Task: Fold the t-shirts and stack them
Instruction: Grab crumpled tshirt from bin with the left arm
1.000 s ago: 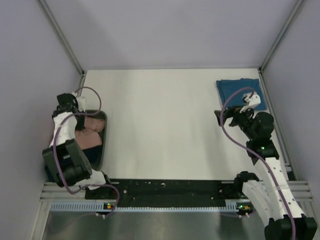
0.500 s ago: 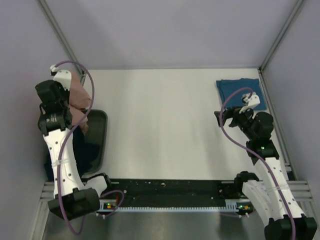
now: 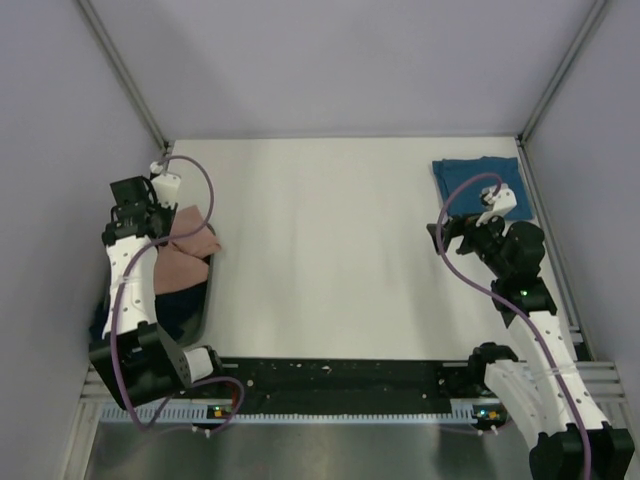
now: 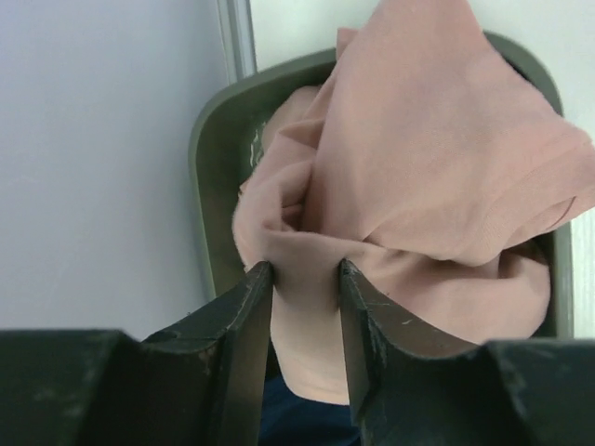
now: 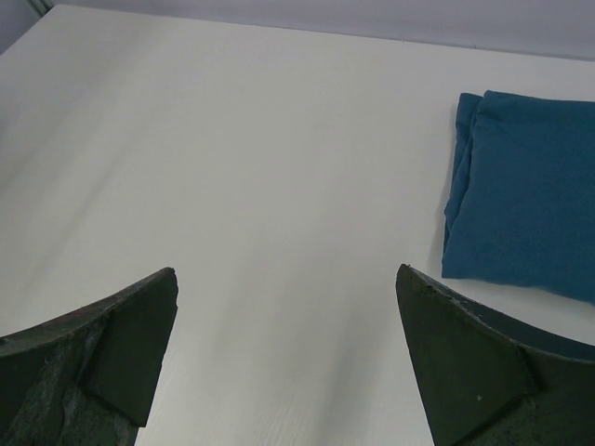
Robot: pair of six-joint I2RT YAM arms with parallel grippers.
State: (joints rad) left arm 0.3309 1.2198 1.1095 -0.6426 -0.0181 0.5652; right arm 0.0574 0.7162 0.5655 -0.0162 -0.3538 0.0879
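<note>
Salmon-pink cloth t-shirt [image 4: 437, 167]: soft, matt
Teal-blue cloth t-shirt [image 5: 530, 186]: matt
Dark green plastic bin [image 4: 216, 177]: smooth
White counter [image 5: 279, 139]: smooth, matt

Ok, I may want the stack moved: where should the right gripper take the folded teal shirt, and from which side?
Probably its thick folded edge facing the middle of the table, pinching all layers. The teal shirt lies flat by the far right corner, walls close behind, so the open right gripper best comes low from that side.

At left edge of table [image 3: 330, 250], bin [image 4: 209, 186]; above and in it, bunched t-shirt [image 4: 428, 158], between left gripper's closing fingers. In far right corner, folded t-shirt [image 5: 530, 186]; just before it, right gripper [image 5: 285, 271].
</note>
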